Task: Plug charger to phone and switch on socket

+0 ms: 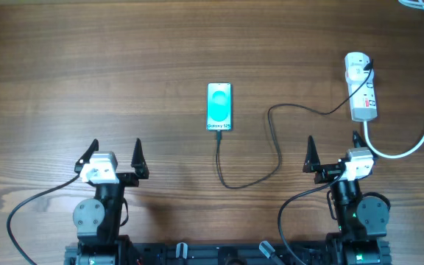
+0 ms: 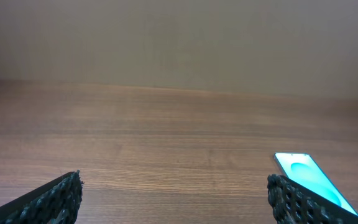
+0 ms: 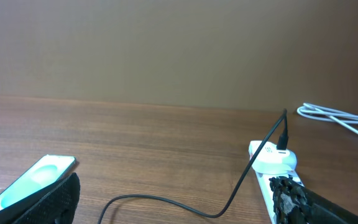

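Observation:
The phone lies flat mid-table, teal screen up, lettering at its near short edge. The thin black charger cable runs from a white adapter on the far end of the white socket strip, loops toward me, and its tip meets the phone's near edge. My left gripper is open and empty, near-left of the phone. My right gripper is open and empty, just short of the socket. The left wrist view shows the phone at the right. The right wrist view shows the phone, the cable and the socket.
The socket's thick white cord curves right of my right gripper and runs up the table's right edge to the far corner; it also shows in the right wrist view. The table is brown wood.

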Robot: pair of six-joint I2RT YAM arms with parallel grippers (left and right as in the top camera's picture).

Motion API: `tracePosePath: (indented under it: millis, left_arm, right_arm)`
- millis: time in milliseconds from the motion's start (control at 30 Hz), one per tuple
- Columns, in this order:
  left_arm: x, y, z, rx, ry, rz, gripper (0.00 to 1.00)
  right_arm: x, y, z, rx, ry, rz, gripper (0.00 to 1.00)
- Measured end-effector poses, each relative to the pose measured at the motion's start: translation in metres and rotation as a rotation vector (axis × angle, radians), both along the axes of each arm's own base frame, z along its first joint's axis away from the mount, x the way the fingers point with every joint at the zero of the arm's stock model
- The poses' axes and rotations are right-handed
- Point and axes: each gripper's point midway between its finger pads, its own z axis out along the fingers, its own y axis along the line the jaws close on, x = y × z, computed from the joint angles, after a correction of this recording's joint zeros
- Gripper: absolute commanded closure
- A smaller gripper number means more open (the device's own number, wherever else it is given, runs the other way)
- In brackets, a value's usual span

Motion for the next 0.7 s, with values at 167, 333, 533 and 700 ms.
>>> tracePosePath:
  millis: [167, 333, 533, 700]
  left_arm:
    - [0.0, 0.0001, 0.0, 0.029, -0.001, -0.002, 0.0]
    - [0.0, -0.0014, -0.0003, 0.029, 0.001, -0.008, 0.0]
    - [0.0, -0.0014, -0.0003, 0.029, 0.001, -0.008, 0.0]
    - [0.0, -0.0014, -0.0002, 0.029, 0.0, -0.008, 0.0]
  right_arm:
    - [0.0, 0.0, 0.0, 0.0, 0.0, 0.0, 0.0]
    - [0.0, 0.0, 0.0, 0.0, 0.0, 0.0, 0.0]
    - [0.0, 0.0, 0.0, 0.0, 0.0, 0.0, 0.0]
    - [0.0, 0.0, 0.0, 0.0, 0.0, 0.0, 0.0]
